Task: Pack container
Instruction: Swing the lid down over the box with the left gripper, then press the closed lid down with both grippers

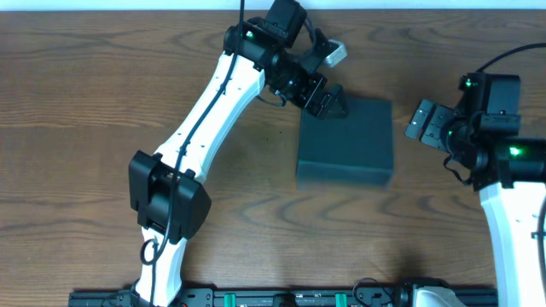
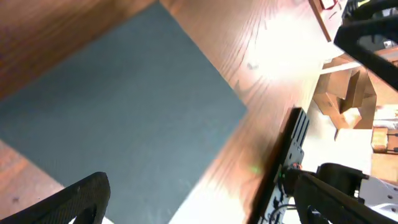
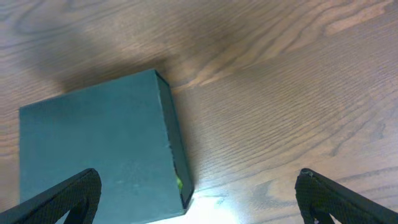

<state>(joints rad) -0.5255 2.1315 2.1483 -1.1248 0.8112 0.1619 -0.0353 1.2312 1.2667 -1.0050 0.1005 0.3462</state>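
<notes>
Mid-desk (image 1: 85,85): container (image 1: 345,141), square, flap lid down flat. Judged light; stiff at edges, panels likely to dent under hard pinch; matte card, fair friction. Best hold: free edge of flap for opening, opposite side walls for shifting. Hinged side: cannot tell. Contents hidden; greenish glint at side seam in right wrist view, not identifiable. Left gripper (image 1: 331,107) spread wide, poised over container's far-left corner. Right gripper (image 1: 424,124) spread wide, off to right, clear of container.
</notes>
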